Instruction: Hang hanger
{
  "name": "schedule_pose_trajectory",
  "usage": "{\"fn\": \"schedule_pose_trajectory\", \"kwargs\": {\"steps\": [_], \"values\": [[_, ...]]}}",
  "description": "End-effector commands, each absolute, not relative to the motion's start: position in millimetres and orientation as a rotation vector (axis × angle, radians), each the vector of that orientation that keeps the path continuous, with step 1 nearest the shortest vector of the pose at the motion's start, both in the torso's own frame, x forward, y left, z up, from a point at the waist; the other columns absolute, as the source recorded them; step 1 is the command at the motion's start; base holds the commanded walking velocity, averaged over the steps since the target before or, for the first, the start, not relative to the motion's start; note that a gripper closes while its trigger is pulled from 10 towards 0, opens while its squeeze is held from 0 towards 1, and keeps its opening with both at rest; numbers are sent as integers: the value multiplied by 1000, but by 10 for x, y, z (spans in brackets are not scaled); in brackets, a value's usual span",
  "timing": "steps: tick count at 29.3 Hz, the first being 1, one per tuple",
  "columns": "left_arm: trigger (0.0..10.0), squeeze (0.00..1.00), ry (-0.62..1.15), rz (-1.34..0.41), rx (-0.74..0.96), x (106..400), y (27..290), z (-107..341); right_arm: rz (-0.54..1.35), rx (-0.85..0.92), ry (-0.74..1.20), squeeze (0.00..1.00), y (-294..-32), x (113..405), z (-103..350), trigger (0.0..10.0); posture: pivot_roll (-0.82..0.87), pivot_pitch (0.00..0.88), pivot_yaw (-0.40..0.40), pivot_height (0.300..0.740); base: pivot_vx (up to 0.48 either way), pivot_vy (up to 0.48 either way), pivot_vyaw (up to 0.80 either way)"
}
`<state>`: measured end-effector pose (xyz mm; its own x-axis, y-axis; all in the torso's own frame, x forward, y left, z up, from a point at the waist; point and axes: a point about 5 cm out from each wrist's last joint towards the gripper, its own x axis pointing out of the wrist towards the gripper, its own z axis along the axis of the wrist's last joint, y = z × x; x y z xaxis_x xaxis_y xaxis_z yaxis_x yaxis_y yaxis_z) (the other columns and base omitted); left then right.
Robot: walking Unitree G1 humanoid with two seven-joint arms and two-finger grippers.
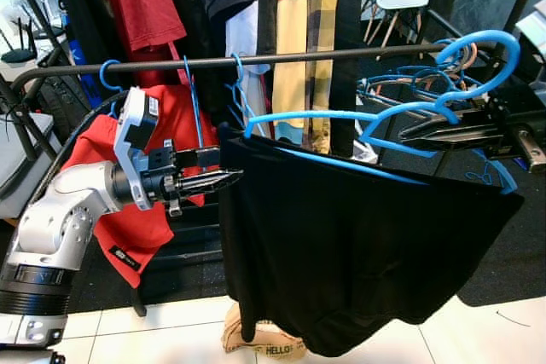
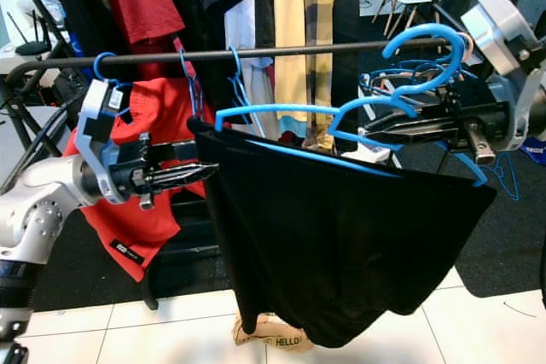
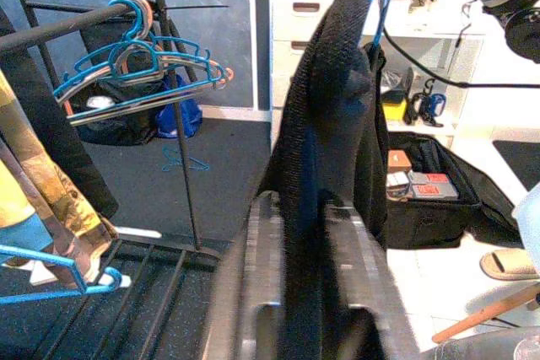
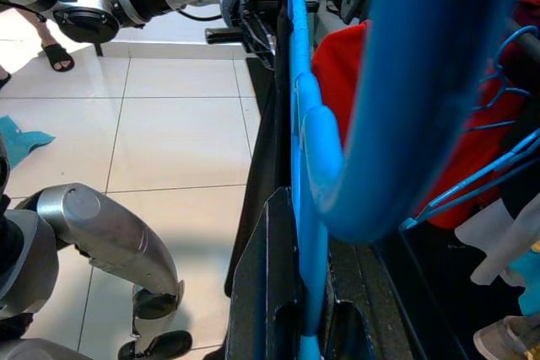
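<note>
A blue plastic hanger [image 1: 341,117] carries a black garment [image 1: 341,253] that hangs down in front of the clothes rail [image 1: 256,60]. My right gripper [image 1: 418,134] is shut on the hanger just below its hook [image 1: 482,53], which stands at rail height near the rail's right end. My left gripper [image 1: 226,178] is open around the garment's left corner at the hanger's end. In the left wrist view black fabric [image 3: 325,166] sits between the fingers. In the right wrist view the blue hanger [image 4: 308,174] runs between the fingers.
Several garments hang on the rail: a red shirt [image 1: 141,168], a black shirt, yellow and plaid pieces. Spare blue hangers [image 1: 401,83] bunch at the rail's right end. A paper bag [image 1: 260,343] lies on the tiled floor below. White chairs stand behind.
</note>
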<state>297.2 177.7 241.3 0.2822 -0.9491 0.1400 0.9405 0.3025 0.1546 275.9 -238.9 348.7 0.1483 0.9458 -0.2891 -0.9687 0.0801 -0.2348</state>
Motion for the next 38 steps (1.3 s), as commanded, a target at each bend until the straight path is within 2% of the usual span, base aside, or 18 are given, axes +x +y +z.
{"fn": "schedule_pose_trajectory", "kwargs": {"steps": [1, 11, 20, 38], "values": [[0, 0, -215, -1276, 40, 2973, 1757, 2389, 1466, -430, 25, 0, -2340, 2716, 3561, 0, -93, 0, 50, 740, 0, 0, 0], [0, 0, -234, -1249, 49, 2994, 1785, 2424, 1458, -441, 67, 0, -2343, 2721, 3486, 0, -92, 4, 51, 740, 0, 0, 0], [0, 0, -258, -1194, 87, 3012, 1918, 2506, 1301, -598, 264, 0, -2539, 2809, 3286, 0, -88, 7, 47, 740, 0, 0, 0], [0, 0, -266, -1198, 103, 3008, 1884, 2511, 1370, -622, 425, 0, -2471, 2764, 2954, 0, -91, 8, 46, 740, 0, 0, 0]]}}
